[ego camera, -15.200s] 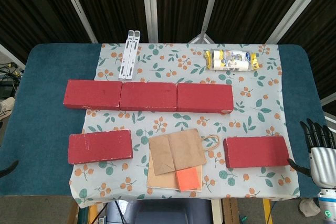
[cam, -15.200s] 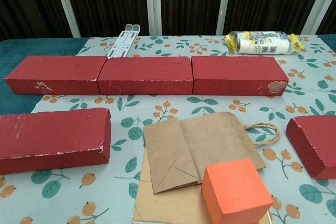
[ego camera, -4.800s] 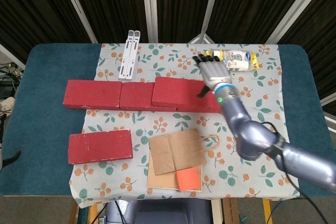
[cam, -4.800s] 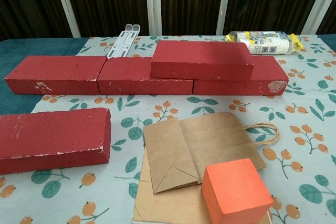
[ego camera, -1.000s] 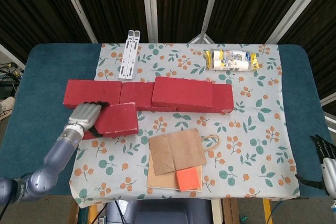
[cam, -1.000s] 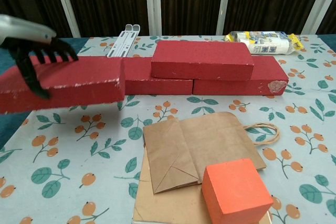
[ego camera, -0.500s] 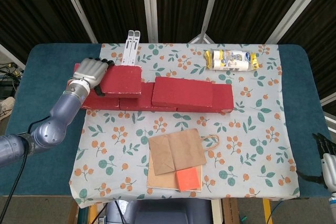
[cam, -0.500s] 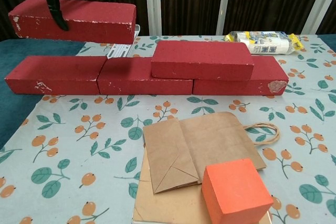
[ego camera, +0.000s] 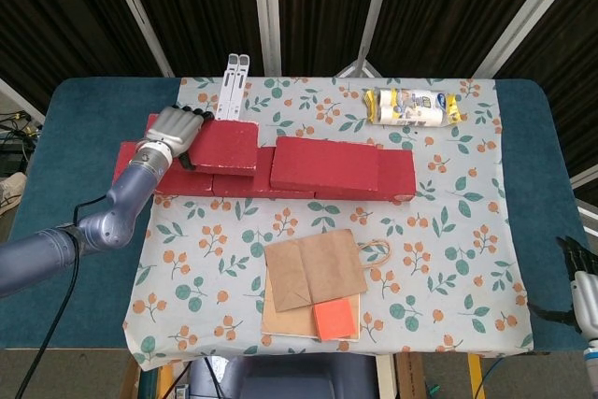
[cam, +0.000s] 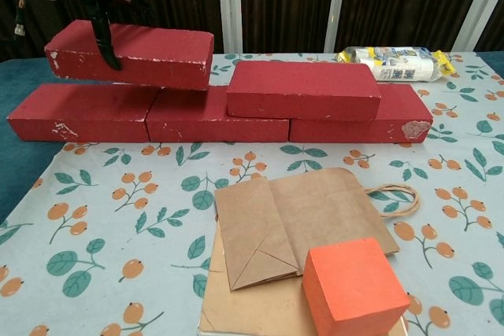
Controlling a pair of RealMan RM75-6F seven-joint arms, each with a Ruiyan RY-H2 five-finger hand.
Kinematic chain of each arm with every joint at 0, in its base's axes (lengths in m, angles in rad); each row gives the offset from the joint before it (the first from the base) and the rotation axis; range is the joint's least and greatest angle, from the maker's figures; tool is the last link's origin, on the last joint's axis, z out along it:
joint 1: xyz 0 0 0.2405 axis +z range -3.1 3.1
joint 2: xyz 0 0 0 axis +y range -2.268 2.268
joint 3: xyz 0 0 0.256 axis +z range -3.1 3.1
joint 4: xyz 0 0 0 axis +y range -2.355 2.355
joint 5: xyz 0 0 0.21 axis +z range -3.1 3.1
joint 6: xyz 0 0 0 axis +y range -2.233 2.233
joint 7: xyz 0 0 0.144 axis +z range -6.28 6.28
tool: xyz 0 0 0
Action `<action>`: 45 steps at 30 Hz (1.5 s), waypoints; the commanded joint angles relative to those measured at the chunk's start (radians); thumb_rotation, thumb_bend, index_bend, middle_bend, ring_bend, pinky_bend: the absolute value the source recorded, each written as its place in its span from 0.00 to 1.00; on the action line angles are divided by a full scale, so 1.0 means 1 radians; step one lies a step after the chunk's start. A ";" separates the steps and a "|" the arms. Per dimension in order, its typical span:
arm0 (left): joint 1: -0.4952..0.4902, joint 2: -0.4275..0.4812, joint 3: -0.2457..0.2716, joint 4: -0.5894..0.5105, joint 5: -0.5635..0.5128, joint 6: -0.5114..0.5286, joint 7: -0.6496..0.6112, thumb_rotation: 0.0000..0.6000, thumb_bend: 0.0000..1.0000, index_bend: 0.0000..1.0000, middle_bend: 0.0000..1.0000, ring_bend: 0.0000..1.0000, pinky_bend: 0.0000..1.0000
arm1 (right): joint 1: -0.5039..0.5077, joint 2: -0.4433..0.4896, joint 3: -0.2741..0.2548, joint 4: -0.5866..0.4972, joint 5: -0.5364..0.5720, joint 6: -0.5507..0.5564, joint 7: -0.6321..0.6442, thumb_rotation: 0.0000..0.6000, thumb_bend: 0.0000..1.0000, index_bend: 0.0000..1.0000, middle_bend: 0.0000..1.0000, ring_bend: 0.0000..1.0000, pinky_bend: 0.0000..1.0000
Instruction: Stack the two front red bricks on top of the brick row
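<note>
Left hand (ego camera: 173,130) grips brick (cam: 130,54) by left end, hovering tilted over row (cam: 213,113) at table's back-left. Level it, butt against stacked brick (cam: 303,90) (gap small). Right hand (ego camera: 579,292) holds nothing, fingers apart.

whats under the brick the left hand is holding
The held brick in the left hand hangs above the brick row, tilted, not resting. The row's top beneath is partly hidden.
</note>
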 commanded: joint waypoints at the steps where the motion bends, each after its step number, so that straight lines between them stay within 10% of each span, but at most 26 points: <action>1: 0.005 -0.028 0.026 0.030 0.027 -0.016 -0.040 1.00 0.03 0.23 0.18 0.16 0.21 | 0.004 0.000 -0.002 0.002 0.003 -0.007 0.002 1.00 0.06 0.00 0.00 0.00 0.00; 45: -0.055 -0.098 0.116 0.043 0.030 0.057 -0.191 1.00 0.03 0.23 0.17 0.16 0.21 | 0.018 0.011 -0.013 0.008 0.009 -0.002 0.044 1.00 0.06 0.00 0.00 0.00 0.00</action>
